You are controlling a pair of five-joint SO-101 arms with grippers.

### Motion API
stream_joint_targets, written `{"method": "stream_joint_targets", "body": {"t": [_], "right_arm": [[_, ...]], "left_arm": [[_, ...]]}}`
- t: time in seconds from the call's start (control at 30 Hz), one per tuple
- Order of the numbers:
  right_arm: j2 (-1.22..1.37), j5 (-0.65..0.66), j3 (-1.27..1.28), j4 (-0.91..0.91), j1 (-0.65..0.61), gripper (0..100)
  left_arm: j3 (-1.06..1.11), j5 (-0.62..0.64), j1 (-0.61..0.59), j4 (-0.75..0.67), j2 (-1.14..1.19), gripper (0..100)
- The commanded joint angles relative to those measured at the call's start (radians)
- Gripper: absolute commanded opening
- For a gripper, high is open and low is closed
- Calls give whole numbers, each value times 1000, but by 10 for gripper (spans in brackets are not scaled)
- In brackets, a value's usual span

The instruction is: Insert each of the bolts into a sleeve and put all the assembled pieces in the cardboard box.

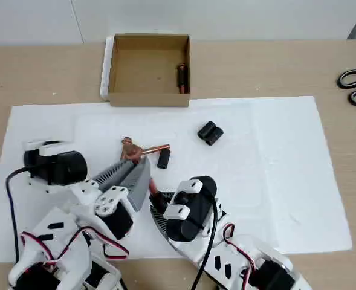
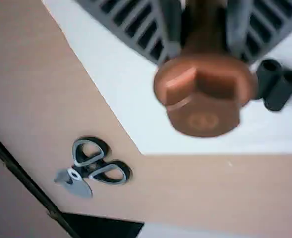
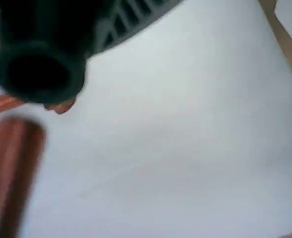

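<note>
Your left end effector (image 1: 131,162), ribbed grey plastic, is clamped on a copper-coloured hex-head bolt (image 2: 203,94), and your right end effector (image 1: 155,199) grips a matte black tubular sleeve (image 3: 36,69).

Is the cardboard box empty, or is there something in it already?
Not empty. The high view shows one copper-and-dark piece lying against the right inner wall of the cardboard box; the rest of its floor is bare.
</note>
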Motion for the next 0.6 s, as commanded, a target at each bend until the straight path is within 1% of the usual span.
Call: {"method": "stream_joint_targets", "body": {"t": [0.0,0.3,0.4,0.57], "right_arm": [[-7,8,-8,22,-5,3],[-7,8,-12,18,-5,3],[-5,8,-12,-16,-5,3],[4,8,-11,-28,-5,3]], "left_arm": [[-44,-37,-12,-52,-11,6],[-1,-32,-8,-44,-11,6],[18,-31,-8,-44,-12,6],[48,9,55,-48,-12,6]]}}
